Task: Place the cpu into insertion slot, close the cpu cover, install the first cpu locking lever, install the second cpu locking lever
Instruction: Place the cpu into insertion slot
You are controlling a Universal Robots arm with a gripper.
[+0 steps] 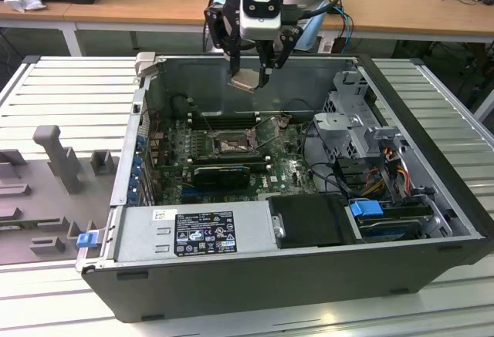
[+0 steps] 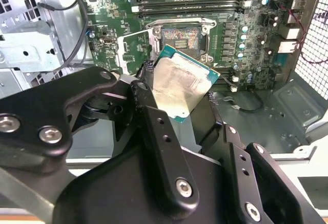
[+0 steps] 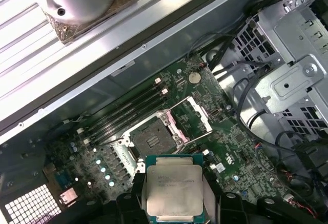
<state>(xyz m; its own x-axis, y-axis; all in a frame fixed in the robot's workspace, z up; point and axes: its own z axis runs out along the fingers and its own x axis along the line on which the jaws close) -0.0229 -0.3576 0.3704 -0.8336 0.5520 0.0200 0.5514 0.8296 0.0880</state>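
Above case [image 1: 309, 275], jaws grip cpu [image 3: 174, 189]; cpu cover [image 3: 204, 115] seemingly flipped open

The exterior view is looking down at an angle into the open computer case [image 1: 255, 283] from well back. Both wrist views are peering down from much closer, all three sharing the insertion slot [image 1: 230, 146] [image 2: 179, 38] [image 3: 152, 141].

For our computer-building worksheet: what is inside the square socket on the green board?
The socket holds only its bare contacts, its lid open beside it. The chip, gripped in the pincer above, hides part of the rim in the second wrist view.
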